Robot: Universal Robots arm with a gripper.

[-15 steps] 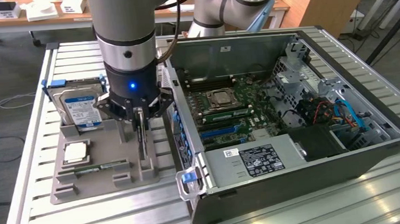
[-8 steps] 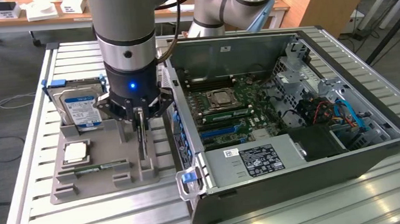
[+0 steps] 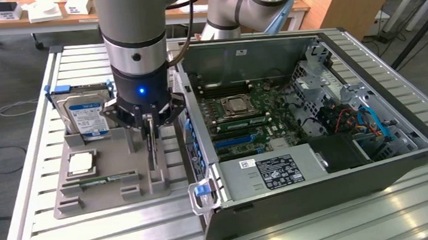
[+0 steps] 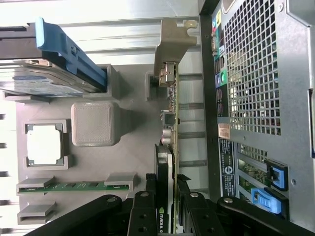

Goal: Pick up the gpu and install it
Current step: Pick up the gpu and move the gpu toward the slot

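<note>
Grey plastic holder (image 3: 103, 196) is sitting on the slatted aluminium surface (image 3: 35, 234) toward the exterior view's left, and I am watching the arm stand straight over it. The pincer (image 3: 148, 127) is reaching down onto the gpu (image 3: 151, 153), which is held in the air above the holder's slots along the side nearest the open computer case (image 3: 403, 167).

From the wrist camera I am seeing the gpu (image 4: 171, 123) running away from the lens. Its silvery bracket (image 4: 174, 44) is at the far end, and a green logo is showing on the near end. The pincer (image 4: 166, 202) is gripping that near end at a fairly narrow width. Its black fingers (image 4: 142, 209) are pressing one against each face of the card. The card is looking upright and lifted out of the holder, just beside the perforated rear panel of the case.

Elsewhere on the holder, a hard drive (image 3: 86, 114) with a blue-white label is standing at the back. A processor (image 3: 81, 162) is lying in a square recess, and a green memory stick (image 3: 99, 183) is resting in a slot near the front.
</note>
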